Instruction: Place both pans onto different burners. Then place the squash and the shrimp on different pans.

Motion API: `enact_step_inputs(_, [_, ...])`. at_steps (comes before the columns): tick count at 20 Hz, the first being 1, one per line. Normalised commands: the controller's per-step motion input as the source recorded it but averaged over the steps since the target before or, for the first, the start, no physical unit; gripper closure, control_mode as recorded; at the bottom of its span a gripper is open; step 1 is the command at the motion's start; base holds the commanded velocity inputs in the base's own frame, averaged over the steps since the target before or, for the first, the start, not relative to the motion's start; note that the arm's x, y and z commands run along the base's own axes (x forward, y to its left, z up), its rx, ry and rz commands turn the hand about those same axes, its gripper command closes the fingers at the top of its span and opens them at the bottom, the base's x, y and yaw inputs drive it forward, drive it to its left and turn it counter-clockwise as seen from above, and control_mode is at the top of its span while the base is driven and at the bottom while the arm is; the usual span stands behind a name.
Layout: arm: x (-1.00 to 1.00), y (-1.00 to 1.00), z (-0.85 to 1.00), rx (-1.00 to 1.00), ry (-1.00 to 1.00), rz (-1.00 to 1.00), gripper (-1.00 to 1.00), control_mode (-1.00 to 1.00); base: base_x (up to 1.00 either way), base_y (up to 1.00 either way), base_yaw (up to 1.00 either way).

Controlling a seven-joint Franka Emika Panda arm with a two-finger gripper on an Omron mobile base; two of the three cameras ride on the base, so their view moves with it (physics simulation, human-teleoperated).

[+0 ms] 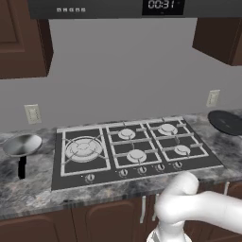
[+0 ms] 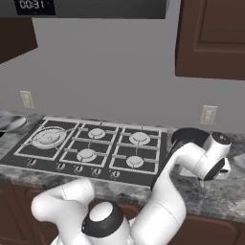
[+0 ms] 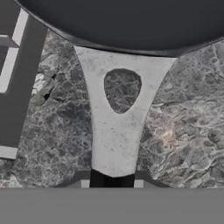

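Note:
The flat black pan lies on the marble counter just right of the cooktop; the arm partly covers this pan in the right base view. Its pale grey handle, pierced by a hole, runs straight down into my gripper, which is shut on the handle's end. The shiny silver pan with its black handle rests on the counter left of the cooktop. All the burners stand bare, the large burner at the left. The squash and the shrimp are out of view.
Wall outlets sit behind the counter. Dark wood cabinets hang above at both sides. The cooktop's knobs line its front edge, and cabinet doors run below the counter.

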Motion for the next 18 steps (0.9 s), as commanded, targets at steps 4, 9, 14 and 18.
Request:
enact_step_inputs(4, [0.02,0.58,0.13,0.00,0.03,0.01,1.00,-1.00,0.00,0.00,0.00])
enact_step_inputs(9, [0.00,0.58,0.08,-0.02,0.05,0.00,1.00,-1.00,0.00,0.00,0.00])
enact_step_inputs(14, [0.00,0.51,0.01,-0.04,0.04,0.08,1.00,-1.00,0.00,0.00,0.00])
enact_step_inputs(18, [0.14,0.53,0.00,-0.08,0.00,0.17,1.00,-1.00,0.00,0.00,0.00])
